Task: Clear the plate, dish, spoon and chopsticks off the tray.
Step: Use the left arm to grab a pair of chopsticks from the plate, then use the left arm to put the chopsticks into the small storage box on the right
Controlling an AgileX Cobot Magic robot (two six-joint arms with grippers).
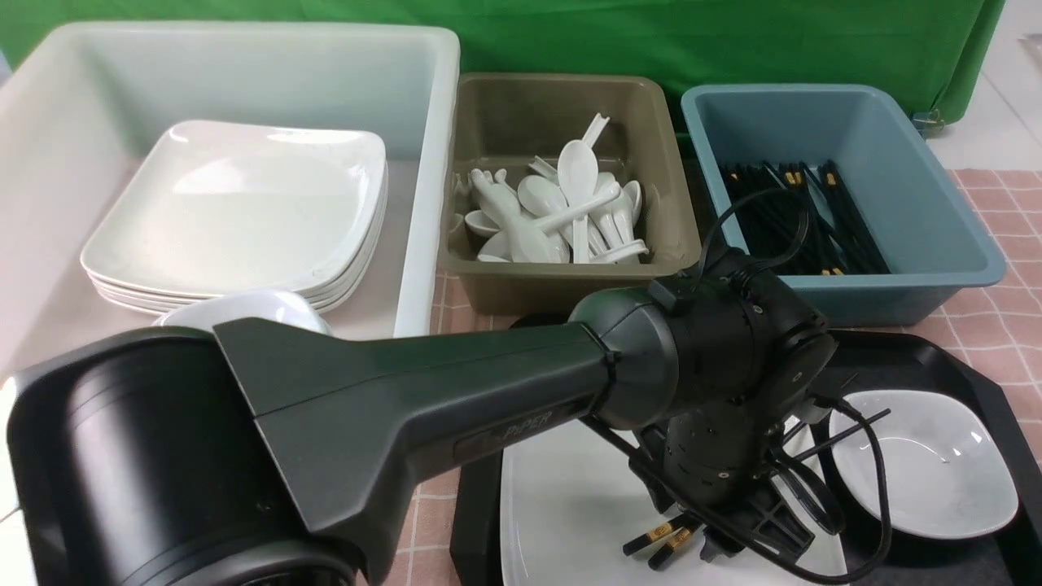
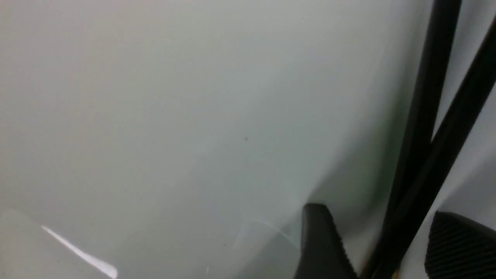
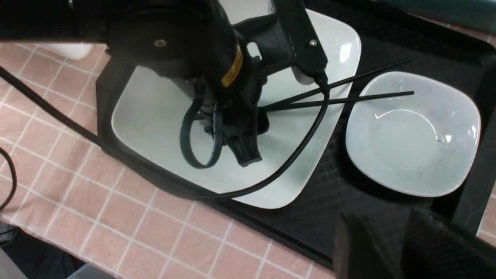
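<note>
The black tray point(image 1: 912, 358) holds the large white plate point(image 1: 570, 505) and, to its right, the small dish point(image 1: 928, 472). The chopsticks point(image 3: 348, 100) lie on the plate, their thin ends reaching over the dish point(image 3: 410, 135) and their gold-banded ends point(image 1: 663, 539) toward me. My left gripper point(image 2: 387, 248) points down onto the plate point(image 2: 155, 116). Its fingers point(image 2: 321, 240) stand open either side of the chopsticks point(image 2: 422, 116), with a gap on each side. My right gripper point(image 3: 395, 248) hovers open over the tray's near edge point(image 3: 348, 186), with nothing between its fingers. No spoon shows on the tray.
Behind the tray stand two tubs, and to its left stands one. A white tub point(image 1: 244, 57) holds stacked plates point(image 1: 236, 203). An olive tub point(image 1: 562, 98) holds several spoons point(image 1: 562, 212). A blue tub point(image 1: 936, 236) holds black chopsticks point(image 1: 798, 212). My left arm point(image 1: 407, 391) spans the foreground, over a pink checked cloth point(image 1: 1001, 325).
</note>
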